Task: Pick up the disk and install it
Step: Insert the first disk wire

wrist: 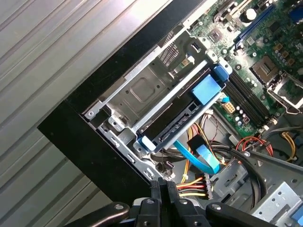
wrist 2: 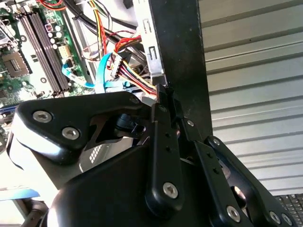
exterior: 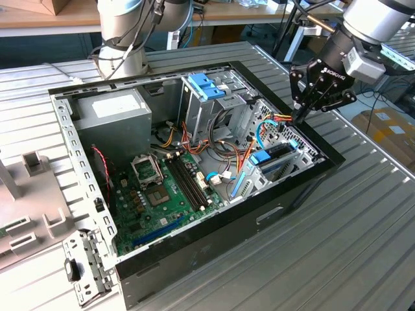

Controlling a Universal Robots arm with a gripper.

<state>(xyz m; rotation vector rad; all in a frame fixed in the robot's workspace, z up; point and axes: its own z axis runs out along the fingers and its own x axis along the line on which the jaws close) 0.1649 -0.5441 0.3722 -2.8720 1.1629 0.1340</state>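
The disk sits slotted in the metal drive cage at the front corner of the open computer case, on the exterior view's right. In the first wrist view the disk shows as a dark slab with blue rails and a blue tab, lying inside the cage. My gripper hangs just above the case's wall beside the cage, closed, with cables between its fingers. In both wrist views the fingertips grip a bundle of coloured cables next to the black case wall.
A grey power supply fills the case's back corner and a green motherboard covers its floor. A blue bracket tops the upper drive cage. A second arm's base stands behind the case. Loose metal brackets lie on the slatted table.
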